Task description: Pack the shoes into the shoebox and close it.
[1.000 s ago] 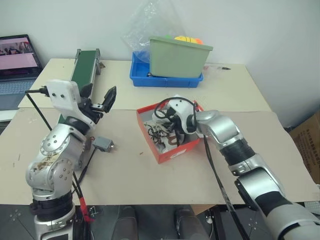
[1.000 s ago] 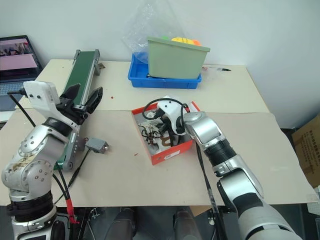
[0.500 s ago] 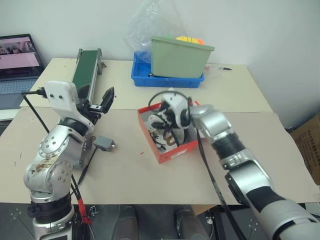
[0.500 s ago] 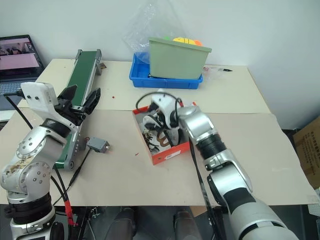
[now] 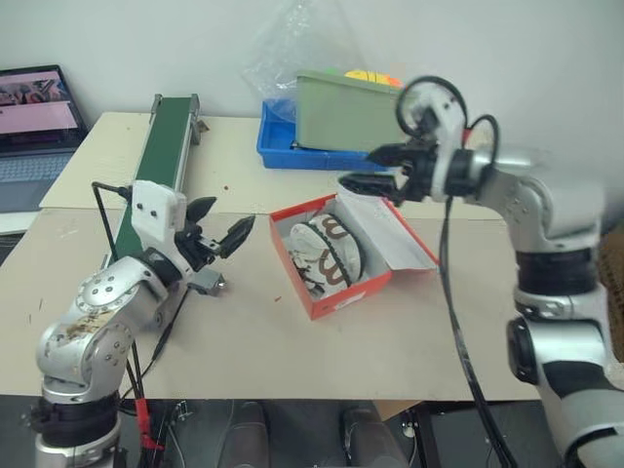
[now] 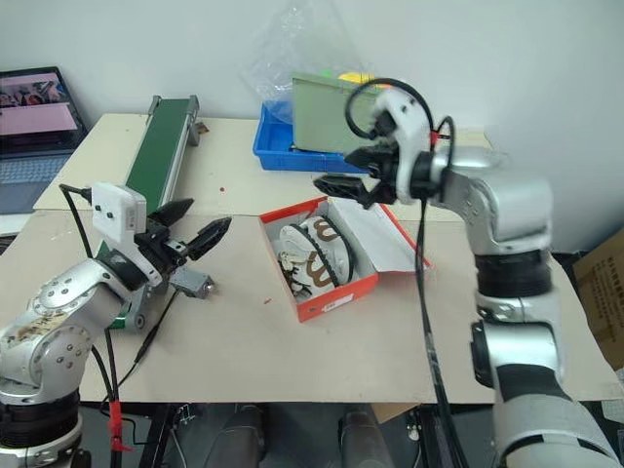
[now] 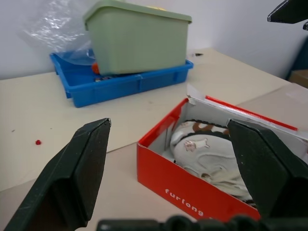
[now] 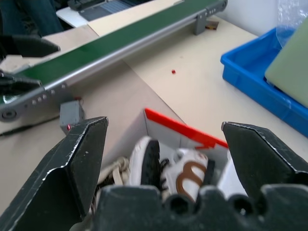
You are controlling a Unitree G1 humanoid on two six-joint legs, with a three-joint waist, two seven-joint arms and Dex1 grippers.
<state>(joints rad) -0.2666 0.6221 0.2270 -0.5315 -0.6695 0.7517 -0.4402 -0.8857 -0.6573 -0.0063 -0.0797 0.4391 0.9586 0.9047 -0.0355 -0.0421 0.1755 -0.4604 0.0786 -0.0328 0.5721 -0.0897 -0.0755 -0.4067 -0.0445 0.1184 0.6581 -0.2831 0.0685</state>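
Black-fingered and spread wide with nothing between the tips, the left gripper (image 5: 222,221) sits low over the tan table (image 5: 292,341) on the left side, its arm bent sharply at the elbow and the wrist turned so the fingers aim roughly level toward the middle of the table. Just below it there's a little grey box (image 5: 206,281) with a cable, and behind it the green conveyor belt (image 5: 161,146) runs back toward the wall, with a laptop (image 5: 34,122) off at the far left edge. Moving to the centre, the shoebox (image 5: 336,292) is lying on the table with its lid (image 5: 390,234) flopped open to the right, white inside showing. The shoes (image 5: 327,253) are both down in the box, packed side by side on their edges so you see cream uppers, brown trim and cream laces; the left wrist view looks straight at the red front wall with one shoe poking above it. Behind the box are the blue tray (image 5: 322,154) and the green bin (image 5: 346,112) stacked in it, with a clear plastic bag (image 5: 283,49) at the back. Over on the right, the right gripper (image 5: 375,168) is up in the air above the box's far end, clear of it, forearm raised and reaching across toward the left, fingers pointing left and slightly down, opened right out and holding nothing.
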